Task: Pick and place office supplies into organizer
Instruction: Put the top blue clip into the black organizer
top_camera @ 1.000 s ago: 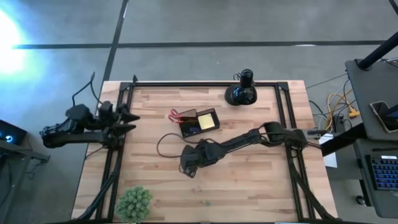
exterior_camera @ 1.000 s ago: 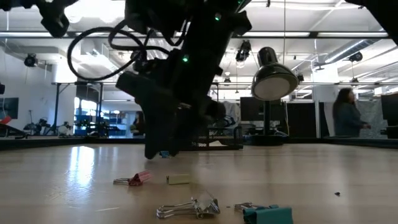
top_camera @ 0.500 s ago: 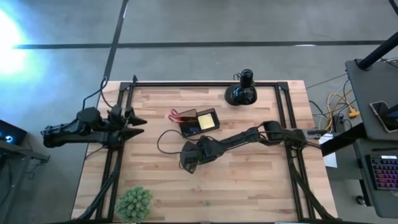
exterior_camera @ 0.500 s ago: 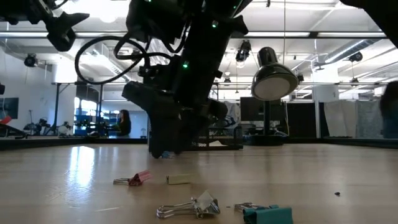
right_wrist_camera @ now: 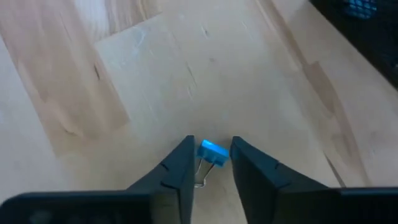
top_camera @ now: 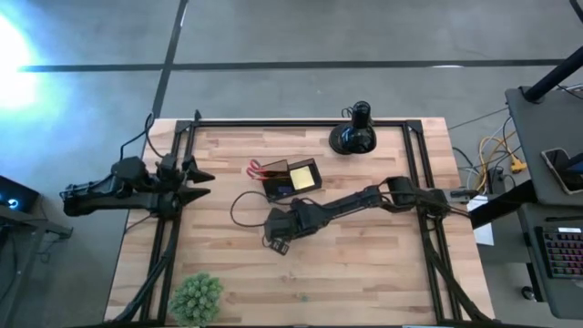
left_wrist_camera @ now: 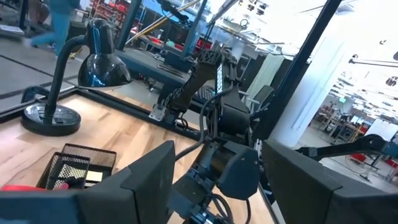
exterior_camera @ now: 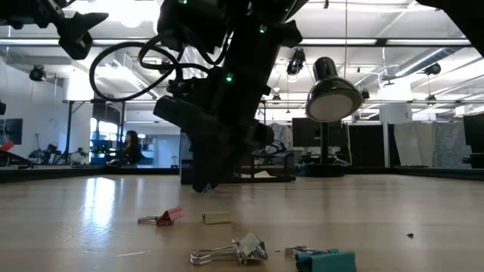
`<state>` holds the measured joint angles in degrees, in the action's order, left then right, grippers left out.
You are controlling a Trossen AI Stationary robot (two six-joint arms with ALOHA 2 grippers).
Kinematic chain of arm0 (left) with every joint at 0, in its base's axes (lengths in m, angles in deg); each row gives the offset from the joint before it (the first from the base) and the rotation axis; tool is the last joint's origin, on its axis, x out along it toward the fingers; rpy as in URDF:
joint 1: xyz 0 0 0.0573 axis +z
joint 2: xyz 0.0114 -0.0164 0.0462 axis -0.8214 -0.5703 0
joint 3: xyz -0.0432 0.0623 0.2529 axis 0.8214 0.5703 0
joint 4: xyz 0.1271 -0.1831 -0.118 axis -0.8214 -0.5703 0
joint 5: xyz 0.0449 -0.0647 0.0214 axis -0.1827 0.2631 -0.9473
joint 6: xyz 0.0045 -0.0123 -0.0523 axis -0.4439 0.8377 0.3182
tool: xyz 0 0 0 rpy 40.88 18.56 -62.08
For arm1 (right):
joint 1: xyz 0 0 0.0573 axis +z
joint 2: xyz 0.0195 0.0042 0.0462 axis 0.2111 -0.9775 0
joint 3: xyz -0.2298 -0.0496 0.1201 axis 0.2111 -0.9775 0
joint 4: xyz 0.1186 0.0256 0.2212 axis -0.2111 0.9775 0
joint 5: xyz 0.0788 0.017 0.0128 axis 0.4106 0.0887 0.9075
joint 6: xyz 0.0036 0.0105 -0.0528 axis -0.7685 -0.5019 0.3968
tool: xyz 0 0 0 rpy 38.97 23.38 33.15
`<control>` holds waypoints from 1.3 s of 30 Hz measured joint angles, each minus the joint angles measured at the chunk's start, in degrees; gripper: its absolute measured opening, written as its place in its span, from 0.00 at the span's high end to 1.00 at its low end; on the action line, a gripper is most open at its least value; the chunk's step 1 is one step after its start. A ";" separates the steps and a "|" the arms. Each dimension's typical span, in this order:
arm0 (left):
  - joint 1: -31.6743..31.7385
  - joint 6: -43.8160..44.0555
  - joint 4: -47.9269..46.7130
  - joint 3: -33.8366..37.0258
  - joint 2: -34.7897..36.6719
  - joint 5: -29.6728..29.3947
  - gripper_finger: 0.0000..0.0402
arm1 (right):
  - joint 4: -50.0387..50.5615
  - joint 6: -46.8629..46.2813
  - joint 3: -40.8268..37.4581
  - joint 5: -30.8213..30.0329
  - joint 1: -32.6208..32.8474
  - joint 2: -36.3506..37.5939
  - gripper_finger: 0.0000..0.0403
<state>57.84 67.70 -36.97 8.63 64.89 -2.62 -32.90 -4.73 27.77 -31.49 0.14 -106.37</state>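
Observation:
The small blue binder clip [right_wrist_camera: 212, 152] sits between the fingertips of my right gripper [right_wrist_camera: 211, 158], which is low over the table's middle [top_camera: 278, 235] and closing on it. The dark mesh organizer [top_camera: 293, 178] stands just beyond, with a yellow sticky pad [top_camera: 304, 176] inside and red scissors handles [top_camera: 257, 167] at its left end. My left gripper [top_camera: 196, 176] is open and empty above the table's left edge. My right gripper is closing its two fingertips on the blue clip's body [right_wrist_camera: 214, 149]. The clip's wire handle [right_wrist_camera: 199, 175] points back between the fingers. The fingers slant down toward the table. I cannot tell whether the clip is clear of the wood.
A black desk lamp [top_camera: 355, 135] stands at the far edge, and a green plant ball [top_camera: 196, 296] at the near left corner. Loose clips lie near the front edge: a pink one [exterior_camera: 162, 217], a silver one [exterior_camera: 231, 251], a teal one [exterior_camera: 325, 261], and a pale piece [exterior_camera: 218, 217].
My left gripper has moved a little toward the table's right. My right gripper has shifted slightly toward the organizer, staying low over the table.

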 joint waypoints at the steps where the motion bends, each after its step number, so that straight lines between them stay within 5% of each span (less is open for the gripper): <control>1: 0.00 -0.02 0.02 0.00 0.04 0.00 0.43 | -0.01 0.02 -0.08 -0.02 0.12 0.00 0.78; 11: 0.00 -0.02 -0.02 0.00 -0.04 0.00 0.43 | 3.68 -8.71 1.16 -0.87 0.76 0.96 0.88; 21: -0.02 -1.42 -0.08 0.00 -0.17 0.00 0.43 | 5.89 -27.28 4.11 -17.86 -0.32 8.16 0.89; 39: 0.00 -1.05 -0.07 -0.02 -0.13 -0.02 0.43 | 3.31 -17.70 2.21 -15.21 -10.26 4.54 0.86</control>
<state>57.84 66.65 -37.04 8.61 64.76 -2.64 -29.60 -22.42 29.98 -46.71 -10.12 -101.83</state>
